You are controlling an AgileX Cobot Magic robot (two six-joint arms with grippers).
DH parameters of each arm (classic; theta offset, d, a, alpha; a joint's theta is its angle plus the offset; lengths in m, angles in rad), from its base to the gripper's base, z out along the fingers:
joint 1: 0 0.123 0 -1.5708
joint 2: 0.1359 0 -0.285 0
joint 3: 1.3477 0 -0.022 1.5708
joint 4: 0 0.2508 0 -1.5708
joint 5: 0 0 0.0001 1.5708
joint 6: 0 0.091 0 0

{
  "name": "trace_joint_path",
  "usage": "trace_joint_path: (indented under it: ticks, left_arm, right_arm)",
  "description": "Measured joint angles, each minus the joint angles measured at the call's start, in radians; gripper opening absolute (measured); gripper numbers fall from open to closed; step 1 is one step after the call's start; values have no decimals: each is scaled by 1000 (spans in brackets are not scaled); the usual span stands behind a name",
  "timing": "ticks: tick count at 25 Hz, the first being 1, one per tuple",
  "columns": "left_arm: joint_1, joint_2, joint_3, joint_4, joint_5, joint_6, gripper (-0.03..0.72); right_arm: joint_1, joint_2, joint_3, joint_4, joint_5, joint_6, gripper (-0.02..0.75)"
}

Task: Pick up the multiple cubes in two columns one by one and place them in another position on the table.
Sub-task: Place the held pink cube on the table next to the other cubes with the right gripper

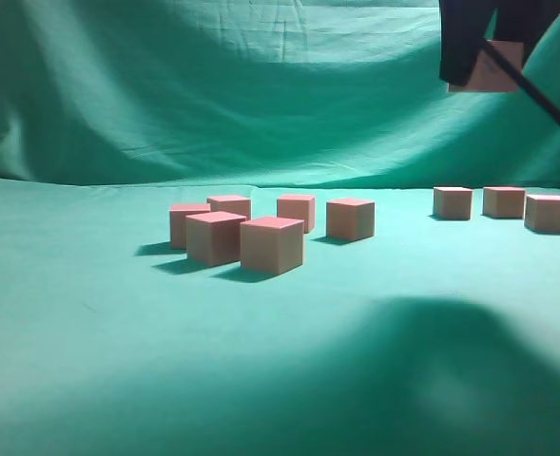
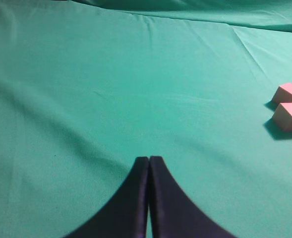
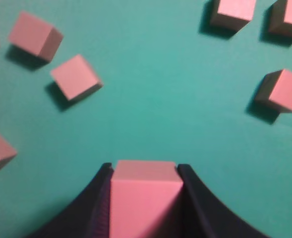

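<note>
Several cubes (image 1: 272, 245) with pink tops and tan sides stand grouped on the green table (image 1: 89, 361) left of centre. Three more cubes (image 1: 504, 201) sit in a loose row at the right. High at the top right, my right gripper (image 1: 489, 57) hangs well above the table, shut on one cube (image 1: 496, 71). In the right wrist view that held cube (image 3: 145, 193) fills the gap between the black fingers of the right gripper (image 3: 143, 168), with loose cubes (image 3: 76, 77) on the cloth below. My left gripper (image 2: 149, 159) is shut and empty over bare cloth, two cubes (image 2: 289, 116) off to its right.
A wrinkled green backdrop (image 1: 260, 85) rises behind the table. A broad dark shadow (image 1: 432, 351) lies on the cloth at the front right. Between the two groups of cubes is a stretch of bare cloth (image 1: 403, 228).
</note>
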Motion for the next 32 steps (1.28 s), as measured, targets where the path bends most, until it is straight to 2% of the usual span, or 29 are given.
trace_joint_path:
  ticks: [4,9,12,22,32]
  left_arm:
    - [0,0,0,0,0,0,0]
    - [0,0,0,0,0,0,0]
    - [0,0,0,0,0,0,0]
    - [0,0,0,0,0,0,0]
    - [0,0,0,0,0,0,0]
  right_arm:
    - [100,-72,117,44,-8,-2,260]
    - [212,-62,138,214,-56,6,260]
    - [244,-36,138,245,-101,6,260]
    - [250,38,138,240,-219,11,260]
    - [251,165,65,79,-168,146,260]
